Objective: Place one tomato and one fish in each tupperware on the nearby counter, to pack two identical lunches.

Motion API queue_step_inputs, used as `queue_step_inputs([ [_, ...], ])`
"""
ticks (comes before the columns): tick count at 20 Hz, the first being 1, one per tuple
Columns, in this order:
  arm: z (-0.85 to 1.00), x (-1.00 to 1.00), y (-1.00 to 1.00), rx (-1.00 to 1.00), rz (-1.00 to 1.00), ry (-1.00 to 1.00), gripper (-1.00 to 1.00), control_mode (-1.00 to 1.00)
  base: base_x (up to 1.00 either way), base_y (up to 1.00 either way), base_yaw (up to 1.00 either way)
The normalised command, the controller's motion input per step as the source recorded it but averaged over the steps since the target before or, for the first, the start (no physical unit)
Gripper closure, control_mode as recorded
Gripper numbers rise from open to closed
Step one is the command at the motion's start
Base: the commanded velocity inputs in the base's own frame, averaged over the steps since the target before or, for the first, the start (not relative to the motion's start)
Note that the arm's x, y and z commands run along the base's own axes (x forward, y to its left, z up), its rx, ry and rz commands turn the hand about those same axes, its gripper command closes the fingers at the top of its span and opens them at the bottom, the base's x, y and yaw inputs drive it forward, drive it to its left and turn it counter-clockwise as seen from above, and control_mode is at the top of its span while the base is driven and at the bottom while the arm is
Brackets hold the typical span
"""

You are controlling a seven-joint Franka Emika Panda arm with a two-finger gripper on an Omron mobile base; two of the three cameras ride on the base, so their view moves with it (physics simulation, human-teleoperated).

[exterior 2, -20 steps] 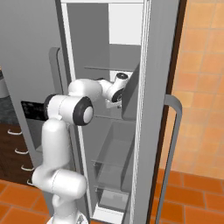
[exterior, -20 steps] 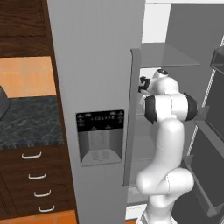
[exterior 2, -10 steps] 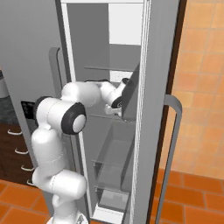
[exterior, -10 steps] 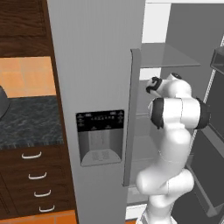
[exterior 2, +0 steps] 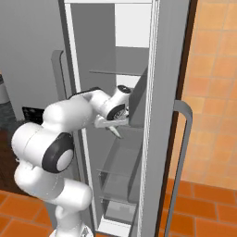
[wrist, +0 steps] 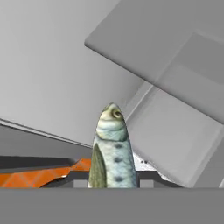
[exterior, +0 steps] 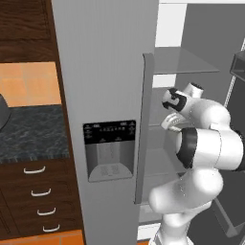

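My claw (exterior 2: pixel 115 132) is clamped nearly shut on a fish (wrist: pixel 113 148), and that is the nearest thing to me: in the hand view the fish stands straight up out of the grip, its long axis running along my fingers, head and eye pointing away from my wrist, the tail end hidden down between the jaws. So the fish lies dead ahead of the claw and in line with it, not crosswise.

Just beyond it I am inside the open fridge (exterior: pixel 110 72). In the right base view my hand sits between the fridge's inner wall and the open door (exterior 2: pixel 162 92), beside a glass shelf (exterior 2: pixel 115 72) that lies a little above it. In the left base view my wrist shows just past the edge of the closed door with the dispenser panel (exterior: pixel 109 149).

Farther off, to my left across that closed door, is the counter (exterior: pixel 31 131), dark speckled stone over brown drawers (exterior: pixel 38 196) with curved handles. I cannot see either tupperware from here.

I judge the coming move turns on this: the fish points into the fridge while the counter lies to my left, so I would have to back out lengthwise past the door before swinging round.
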Motion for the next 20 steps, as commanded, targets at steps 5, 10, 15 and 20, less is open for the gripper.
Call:
queue_step_inputs([
  [5, 0.17, -0.96, 0.73, -0.07, -0.03, 0.00, 1.00, -1.00, 0.00, 0.00, 0.00],
  [10, 0.26, -0.98, 0.22, 0.04, -0.33, 0.00, 1.00, -1.00, 0.00, 0.00, 0.00],
  [15, 0.37, -0.80, 0.16, 0.02, -0.44, -0.03, 1.00, -1.00, 0.00, 0.00, 0.00],
  [20, 0.90, -0.56, 0.24, 0.00, -0.28, 0.00, 1.00, -1.00, 0.00, 0.00, 0.00],
])
